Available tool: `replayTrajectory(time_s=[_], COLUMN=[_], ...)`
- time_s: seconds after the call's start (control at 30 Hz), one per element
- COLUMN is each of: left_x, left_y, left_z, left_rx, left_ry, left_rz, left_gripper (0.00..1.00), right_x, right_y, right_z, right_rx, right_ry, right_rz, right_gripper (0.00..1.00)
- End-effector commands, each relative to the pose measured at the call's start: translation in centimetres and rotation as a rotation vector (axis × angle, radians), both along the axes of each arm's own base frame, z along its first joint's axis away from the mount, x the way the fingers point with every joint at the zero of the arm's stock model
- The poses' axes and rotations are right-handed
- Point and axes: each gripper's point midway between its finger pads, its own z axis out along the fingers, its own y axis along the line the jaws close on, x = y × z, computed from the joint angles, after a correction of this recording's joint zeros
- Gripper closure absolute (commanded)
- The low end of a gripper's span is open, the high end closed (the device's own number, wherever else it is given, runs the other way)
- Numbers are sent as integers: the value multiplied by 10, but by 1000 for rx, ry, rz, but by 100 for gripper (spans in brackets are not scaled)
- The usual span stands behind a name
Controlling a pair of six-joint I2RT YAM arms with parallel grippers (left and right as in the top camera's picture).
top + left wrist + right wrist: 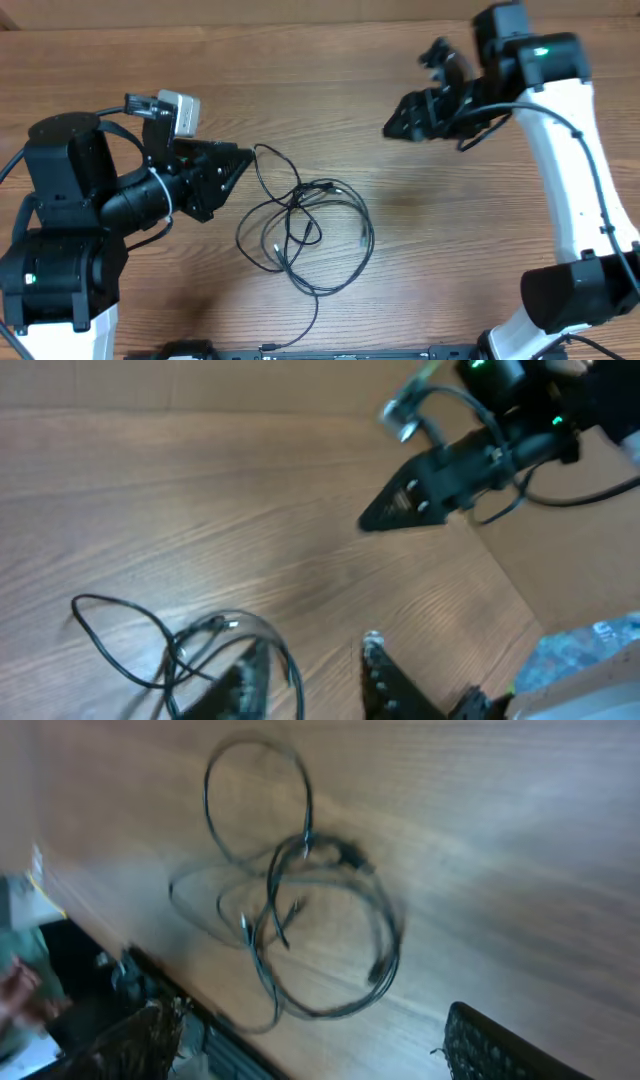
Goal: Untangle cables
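You have open desk [430, 260] on most sides of the cables [305, 228]. There is bare wood behind them up to the far edge, and a wide bare stretch between them and the right arm [570, 150]. The tight side is the near edge, where one strand trails out of the tangle almost to the dark rail [330, 352] along the desk's front. The left arm [130, 195] lies at the left, its tip just beside the leftmost loop.

The left jaws are parted, though not wide. In the left wrist view the fingers [385, 685] stand apart with bare wood between them, grasping nothing. A loop of cable lies right at the other finger, and you cannot tell whether it touches. The right jaws are spread wide and released, well apart from the tangle. In the right wrist view, nothing sits between their fingers [500, 1050].

The cables lie mid-desk as a loose knot of thin black loops. One open loop pokes out toward the left arm, and several rings overlap and cross at the centre. Small silvery plug tips show within the heap. The right wrist view of them is blurred.
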Motion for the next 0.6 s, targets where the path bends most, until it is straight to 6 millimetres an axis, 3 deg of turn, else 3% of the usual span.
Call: replayTrajectory(time_s=[0.0, 0.27, 0.47, 0.57], left_x=[-2, -3, -4, -4], left_y=[0, 0, -2, -2], left_z=[6, 6, 7, 7], left_rx=[3, 1, -12, -17], left_ry=[-17, -14, -9, -5], left_rz=[-5, -8, -17, -16], left_gripper=[66, 62, 62, 60], right_x=[-13, -56, -68, -65], right_y=[9, 36, 51, 54], right_z=[-23, -77, -111, -128], right_rx=[-47, -83, -112, -167], right_ry=[41, 160, 150, 89], right_rz=[47, 184, 245, 274], right_gripper=[18, 25, 27, 26])
